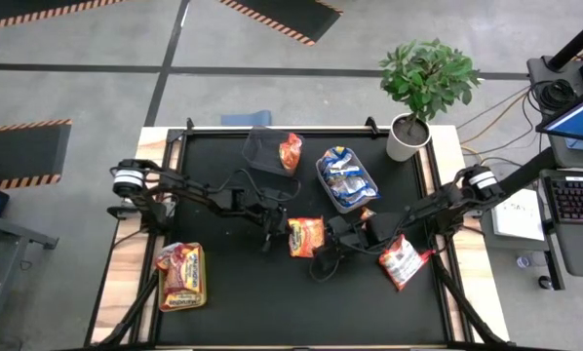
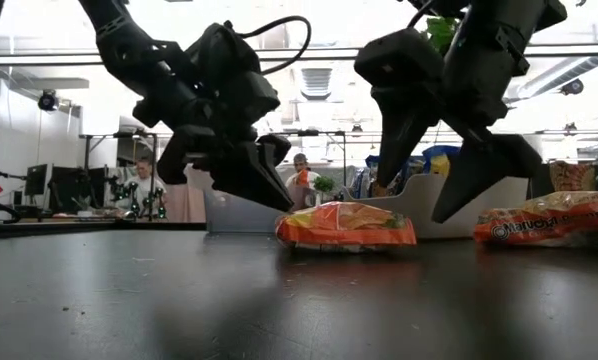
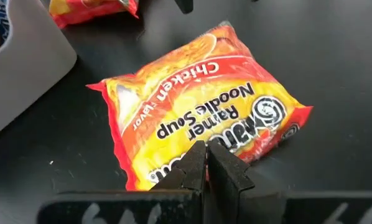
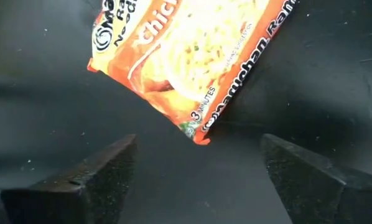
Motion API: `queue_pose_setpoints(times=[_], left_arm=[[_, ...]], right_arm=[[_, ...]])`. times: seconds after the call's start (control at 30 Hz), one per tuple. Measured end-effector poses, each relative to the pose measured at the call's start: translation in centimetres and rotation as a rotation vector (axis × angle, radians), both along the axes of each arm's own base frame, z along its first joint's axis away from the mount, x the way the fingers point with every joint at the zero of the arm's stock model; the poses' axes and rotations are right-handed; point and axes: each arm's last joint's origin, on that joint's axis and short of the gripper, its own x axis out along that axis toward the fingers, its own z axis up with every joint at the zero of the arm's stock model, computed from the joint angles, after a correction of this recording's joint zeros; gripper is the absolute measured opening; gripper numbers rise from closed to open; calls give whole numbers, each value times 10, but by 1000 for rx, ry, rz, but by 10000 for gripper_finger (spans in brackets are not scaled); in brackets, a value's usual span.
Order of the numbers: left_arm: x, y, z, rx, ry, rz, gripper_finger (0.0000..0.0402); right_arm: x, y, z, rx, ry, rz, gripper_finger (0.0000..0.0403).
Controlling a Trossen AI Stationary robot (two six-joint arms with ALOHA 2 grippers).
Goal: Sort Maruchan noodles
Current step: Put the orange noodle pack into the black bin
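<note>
An orange Maruchan noodle packet (image 1: 305, 236) (image 3: 198, 106) lies flat on the black mat at mid-table. My left gripper (image 1: 271, 238) (image 3: 206, 163) is shut, slanting down, with its tips at the packet's left side (image 2: 284, 228). My right gripper (image 1: 324, 260) (image 4: 198, 180) hangs open just right of and above the same packet (image 4: 192, 56), one finger (image 2: 394, 150) on each side and nothing between them. A red-and-white packet (image 1: 402, 261) lies on the mat farther right. My left gripper's shut fingertips (image 3: 201, 168) stand right at the orange packet's long edge (image 3: 173, 171), coming at it slanting down from the table's left. Whether they touch the wrapper I cannot tell. The packet lies flat on the mat.
A grey bin (image 1: 323, 180) at the back holds blue-and-yellow packets. A dark bin (image 1: 260, 146) beside it holds an orange one (image 1: 290, 151). A yellow-green bin (image 1: 200, 278) at the near left holds red packets. A potted plant (image 1: 423, 88) stands at the back right corner.
</note>
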Motion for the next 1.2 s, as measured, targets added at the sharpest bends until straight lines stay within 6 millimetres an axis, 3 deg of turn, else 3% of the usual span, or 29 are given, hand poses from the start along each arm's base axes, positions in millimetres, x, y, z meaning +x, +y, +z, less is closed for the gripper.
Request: queue_pose_setpoints(times=[0.9,1.2], left_arm=[[0,1,-14,29,64,-28,0],[-1,1,-14,31,68,-25,0]], right_arm=[[-3,-4,-25,-40,-195,-97,338],[10,0,-36,-49,-291,-63,330]])
